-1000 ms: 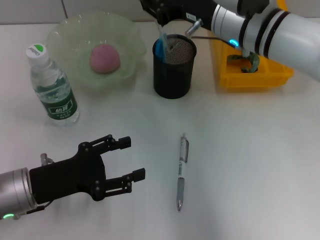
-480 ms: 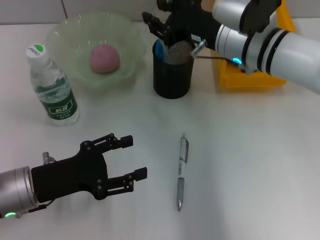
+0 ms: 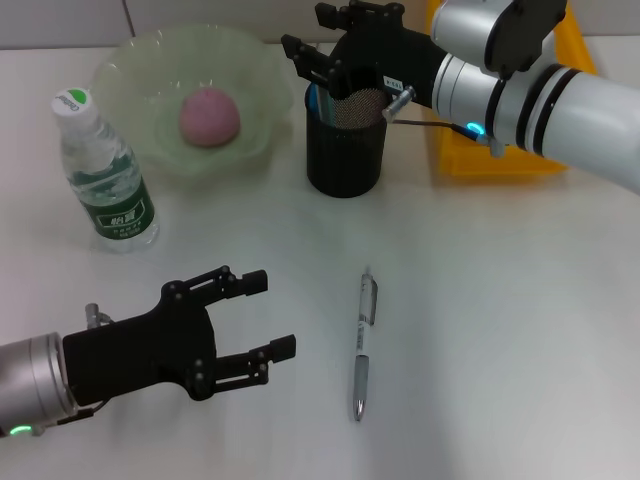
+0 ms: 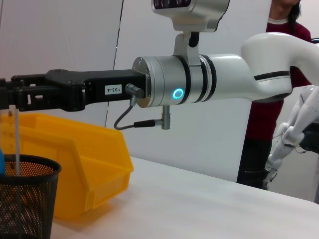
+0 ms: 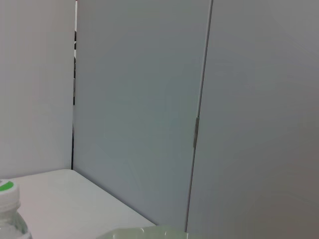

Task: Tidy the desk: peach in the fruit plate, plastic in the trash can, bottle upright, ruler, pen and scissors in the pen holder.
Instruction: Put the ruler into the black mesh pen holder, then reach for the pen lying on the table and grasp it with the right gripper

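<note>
Item: pen (image 3: 362, 345), loose on worktop, unfiled.
I keep left hand (image 3: 262, 320) wide open, empty; pen at its 3 o'clock; right hand (image 3: 330, 50) part-closed, gripping an item, over pen holder (image 3: 346, 150).

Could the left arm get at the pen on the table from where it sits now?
Probably yes. The left gripper is open and low over the table, and the pen lies just beside its fingertips with only bare surface between them.

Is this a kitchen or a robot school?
Probably a robot lab, set up like a desk: a white table with a pen holder, a pen and a yellow bin, plain wall panels behind.
</note>
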Robot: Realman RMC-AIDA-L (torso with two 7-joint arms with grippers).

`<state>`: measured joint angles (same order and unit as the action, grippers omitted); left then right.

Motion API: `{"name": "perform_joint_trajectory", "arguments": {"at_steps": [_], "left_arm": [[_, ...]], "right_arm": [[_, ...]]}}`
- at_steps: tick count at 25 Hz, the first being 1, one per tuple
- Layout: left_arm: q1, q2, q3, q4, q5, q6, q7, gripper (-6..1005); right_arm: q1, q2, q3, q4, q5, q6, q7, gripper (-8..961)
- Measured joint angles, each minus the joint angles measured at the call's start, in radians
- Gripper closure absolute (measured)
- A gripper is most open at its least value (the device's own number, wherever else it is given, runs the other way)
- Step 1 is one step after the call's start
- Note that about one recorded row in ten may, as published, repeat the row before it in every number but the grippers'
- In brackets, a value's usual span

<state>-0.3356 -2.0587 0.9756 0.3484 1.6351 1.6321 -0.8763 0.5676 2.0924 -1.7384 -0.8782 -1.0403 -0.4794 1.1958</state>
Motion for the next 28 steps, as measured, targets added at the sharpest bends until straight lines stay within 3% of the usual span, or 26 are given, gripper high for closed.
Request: {"name": "perform_joint_trajectory", "arguments": {"at_steps": [5, 10, 13, 14, 15, 16, 18, 19, 20, 22, 23, 24, 25, 28], "left_arm": [[0.006, 0.000, 0.000, 0.000, 0.000, 0.000, 0.002, 197], [0.017, 0.003, 0.000, 0.012, 0.000, 0.005, 0.003, 197], [0.025, 0.002, 0.000, 0.025, 0.000, 0.006, -0.002, 197], [0.026, 0.002, 0.000, 0.026, 0.000, 0.006, -0.002, 197], [0.027, 0.001, 0.000, 0.027, 0.000, 0.006, -0.003, 197], [0.027, 0.001, 0.000, 0.027, 0.000, 0.006, -0.002, 197], [0.025, 0.000, 0.000, 0.027, 0.001, 0.007, -0.002, 197], [0.024, 0.000, 0.000, 0.027, 0.001, 0.007, -0.003, 197], [0.023, 0.000, 0.000, 0.027, 0.001, 0.008, -0.003, 197], [0.022, 0.000, 0.000, 0.028, 0.002, 0.008, -0.004, 197], [0.022, 0.000, 0.000, 0.028, 0.002, 0.008, -0.004, 197], [0.021, 0.000, 0.000, 0.028, 0.002, 0.008, -0.004, 197], [0.021, 0.000, 0.000, 0.028, 0.002, 0.008, -0.004, 197], [0.019, 0.000, 0.000, 0.028, 0.008, 0.007, -0.004, 197]], "right_arm": [[-0.026, 0.000, 0.000, -0.038, 0.000, -0.002, 0.007, 445], [-0.125, -0.015, 0.000, -0.223, -0.018, -0.005, 0.126, 385], [-0.181, -0.045, 0.019, -0.384, -0.162, -0.036, 0.381, 341], [-0.187, -0.050, 0.037, -0.416, -0.221, -0.058, 0.468, 326], [-0.190, -0.052, 0.104, -0.483, -0.421, -0.147, 0.723, 311], [-0.190, -0.052, 0.104, -0.483, -0.421, -0.147, 0.723, 296], [-0.165, -0.044, 0.200, -0.539, -0.658, -0.277, 0.997, 280], [-0.124, -0.034, 0.283, -0.588, -0.888, -0.420, 1.236, 279], [-0.124, -0.034, 0.283, -0.588, -0.888, -0.420, 1.236, 277], [-0.030, -0.028, 0.369, -0.656, -1.171, -0.685, 1.485, 275], [-0.030, -0.028, 0.369, -0.656, -1.171, -0.685, 1.485, 274], [0.035, -0.027, 0.404, -0.670, -1.281, -0.844, 1.573, 273], [0.035, -0.027, 0.404, -0.670, -1.281, -0.844, 1.573, 272], [0.174, -0.027, 0.460, -0.611, -1.386, -1.097, 1.660, 268]]}}
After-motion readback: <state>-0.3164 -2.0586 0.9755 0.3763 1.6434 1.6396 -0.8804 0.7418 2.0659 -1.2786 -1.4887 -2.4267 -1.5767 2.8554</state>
